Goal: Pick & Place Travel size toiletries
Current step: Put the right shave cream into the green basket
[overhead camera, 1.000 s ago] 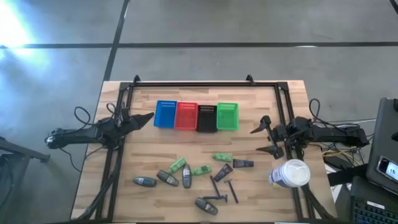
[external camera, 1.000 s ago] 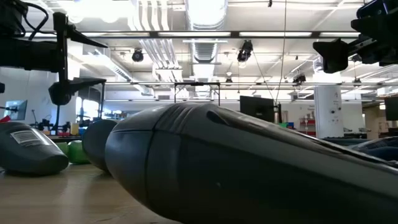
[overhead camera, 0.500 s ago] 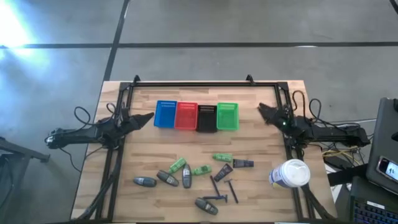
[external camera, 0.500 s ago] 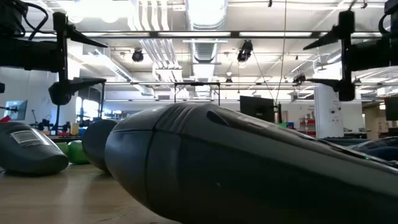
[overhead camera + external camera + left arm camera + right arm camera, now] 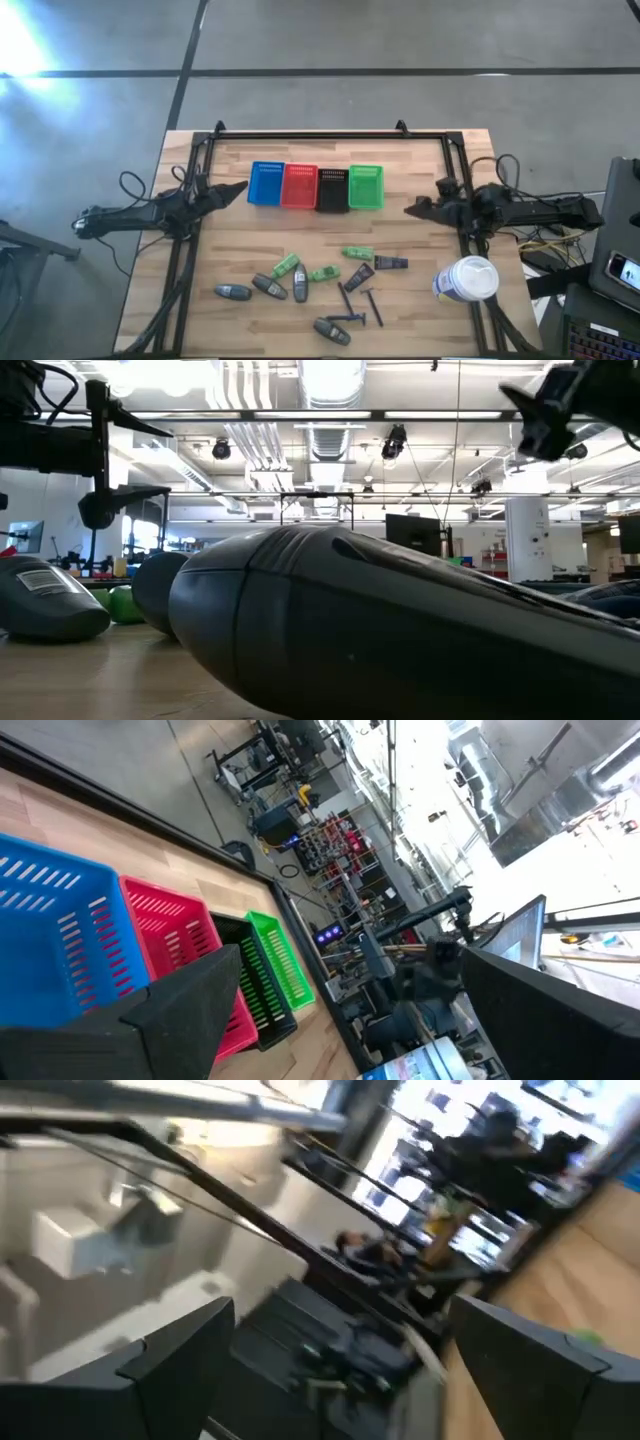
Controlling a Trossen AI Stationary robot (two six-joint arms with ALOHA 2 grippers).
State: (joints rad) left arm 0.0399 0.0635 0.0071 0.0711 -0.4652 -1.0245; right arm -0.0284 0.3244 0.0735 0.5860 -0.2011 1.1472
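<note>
High view: my table (image 5: 440, 300) carries the white tub (image 5: 467, 279) at its right edge, four baskets (image 5: 316, 187) along the far side, and the toiletries (image 5: 312, 286) scattered along the near edge. Left gripper (image 5: 232, 188) beside the blue basket, right gripper (image 5: 418, 208) right of the green one, both spread wide, empty.

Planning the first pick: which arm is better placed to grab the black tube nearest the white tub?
Probably the right. Its open end effector hangs well above the table, right of the green basket, on the black tube's side. The left end effector waits by the blue basket, farther away.
</note>
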